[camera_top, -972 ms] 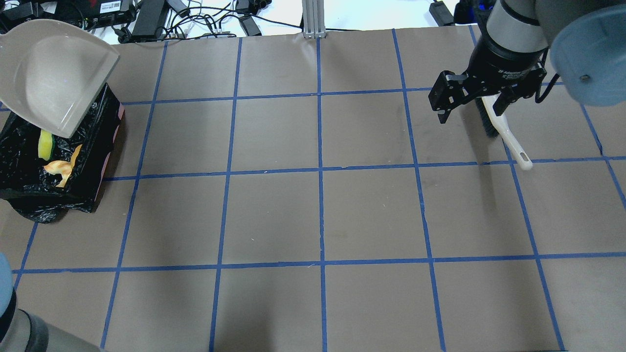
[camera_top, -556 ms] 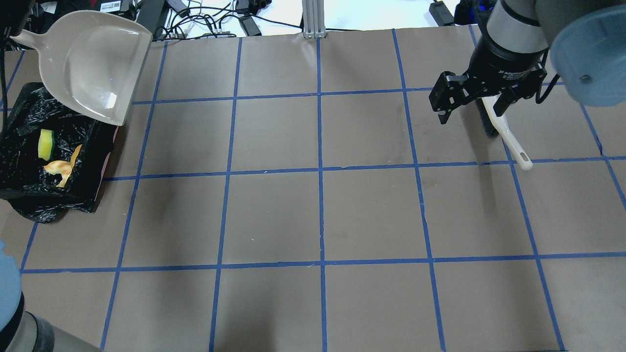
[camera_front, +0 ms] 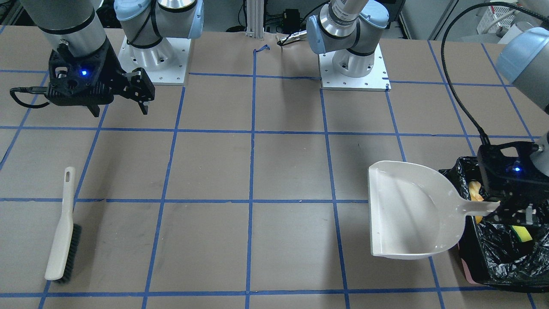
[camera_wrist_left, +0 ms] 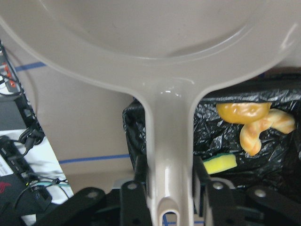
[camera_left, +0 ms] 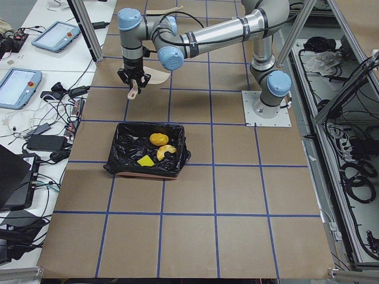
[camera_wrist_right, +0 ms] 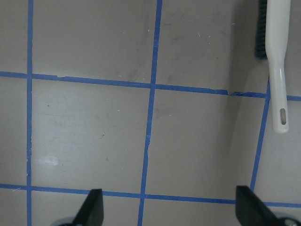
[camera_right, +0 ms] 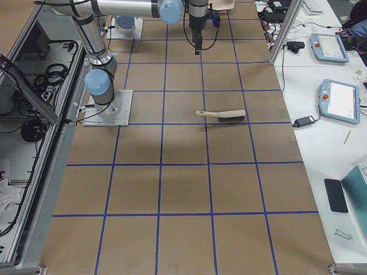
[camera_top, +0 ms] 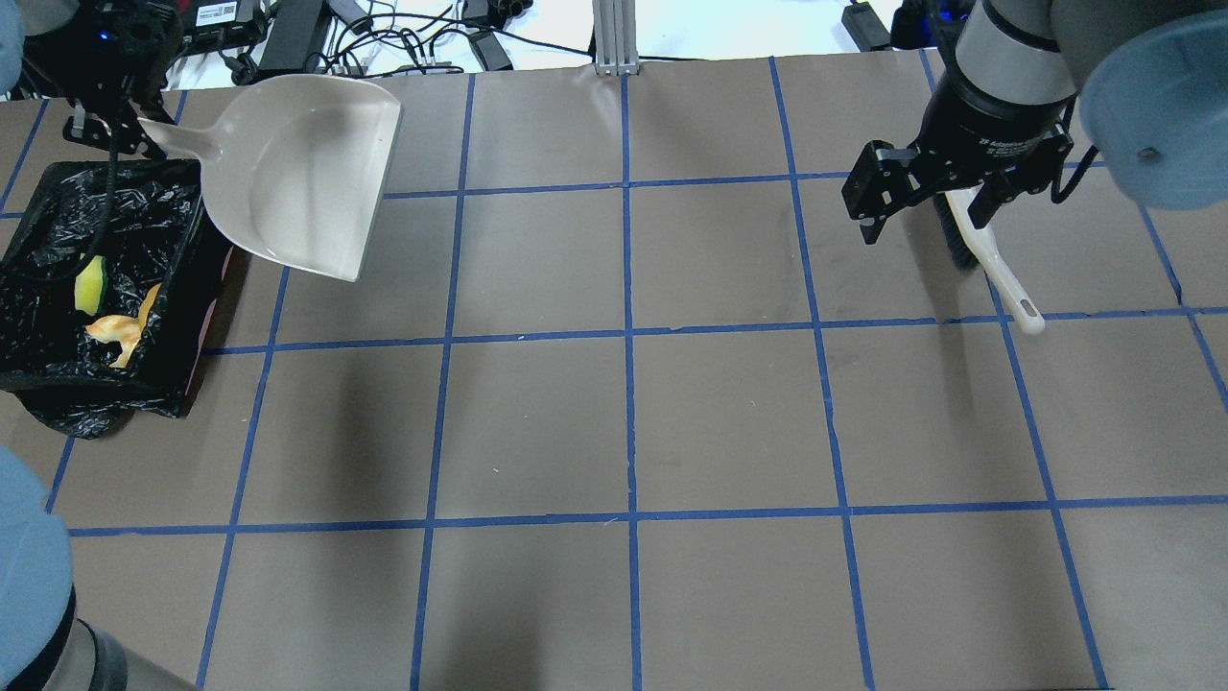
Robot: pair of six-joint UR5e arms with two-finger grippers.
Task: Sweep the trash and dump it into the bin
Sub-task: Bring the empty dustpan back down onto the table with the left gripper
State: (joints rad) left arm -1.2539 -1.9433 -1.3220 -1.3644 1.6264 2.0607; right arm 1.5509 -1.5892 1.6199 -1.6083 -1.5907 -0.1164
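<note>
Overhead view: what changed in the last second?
The left gripper, shut on the dustpan handle, swung the dustpan off the bin toward the table's middle and levelled it. The trash stayed in the bin; the right gripper stayed open above the brush, which did not move.

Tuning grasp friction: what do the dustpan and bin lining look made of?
The dustpan looks like hard moulded plastic, beige and glossy: sharp highlights, smooth formed rim. The bin is lined with thin black plastic film, probably a bag: crinkled, glinting folds.
</note>
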